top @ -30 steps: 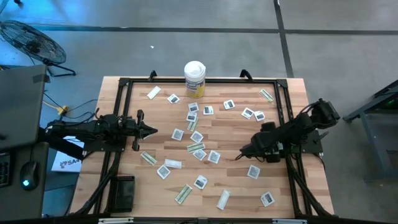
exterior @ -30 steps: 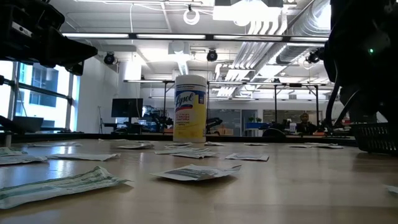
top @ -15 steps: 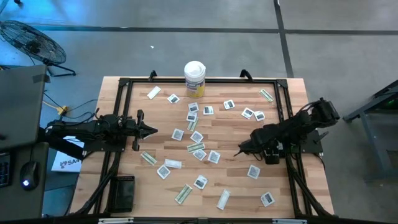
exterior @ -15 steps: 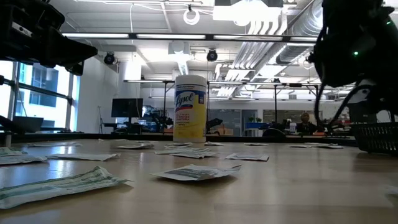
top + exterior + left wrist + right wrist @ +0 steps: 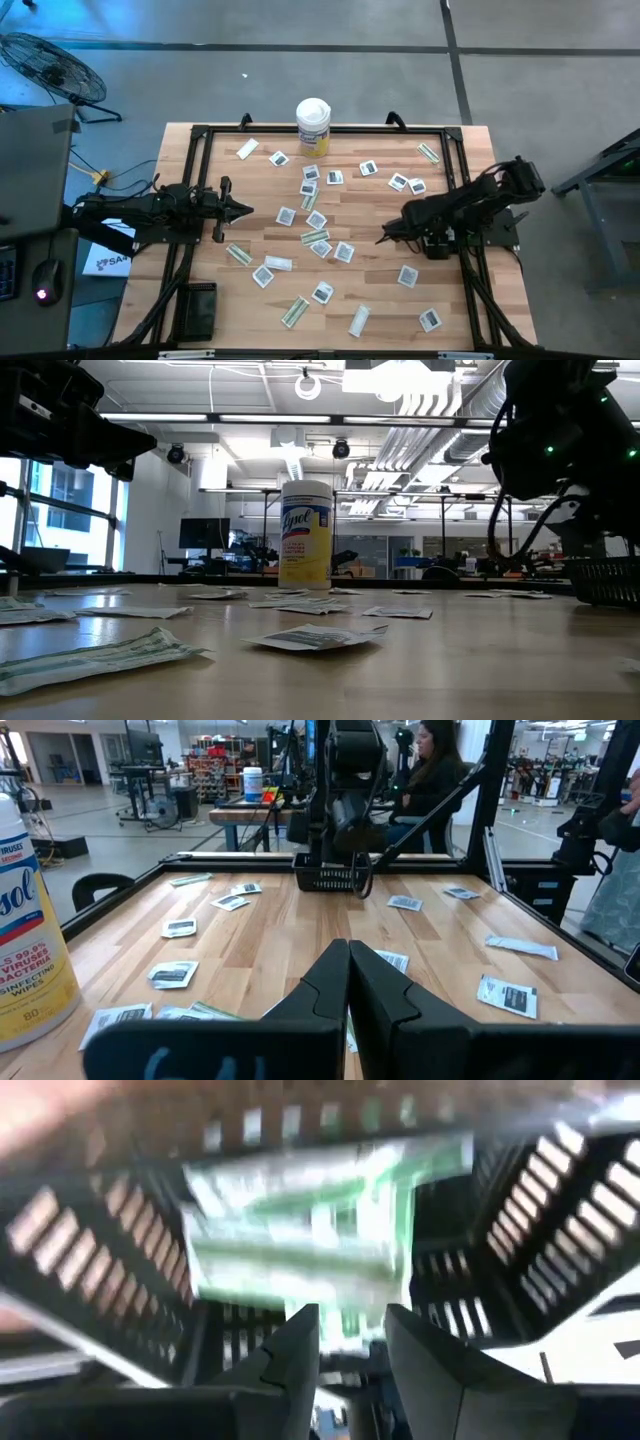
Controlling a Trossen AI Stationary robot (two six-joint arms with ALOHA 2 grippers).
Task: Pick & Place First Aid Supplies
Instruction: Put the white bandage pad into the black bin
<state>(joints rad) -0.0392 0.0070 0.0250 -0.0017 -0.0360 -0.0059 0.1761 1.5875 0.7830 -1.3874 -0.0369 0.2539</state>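
Note:
Many first aid supplies lie flat and scattered on the wooden table: square white sachets [image 5: 343,252] and narrow pale-green wrappers [image 5: 316,238]. My right gripper [image 5: 350,1342] stands open, slanting down over a black slotted basket [image 5: 440,250] at the table's right. Pale-green and white packets [image 5: 300,1220] lie inside the basket, beyond the fingertips, and nothing shows between the fingers. My left gripper [image 5: 348,970] waits shut and level at the table's left [image 5: 240,210], above the packets.
A tall white canister with a yellow label [image 5: 313,125] stands at the far edge's middle. Black frame rails [image 5: 200,135] border the table. A black device [image 5: 197,310] lies at the near left. A person [image 5: 432,770] sits in the room beyond the right side.
My right arm has swung a little above the basket, its forward end shifting toward the table's left; in the low view its dark bulk has come further into the picture. The packets on the table lie as before.

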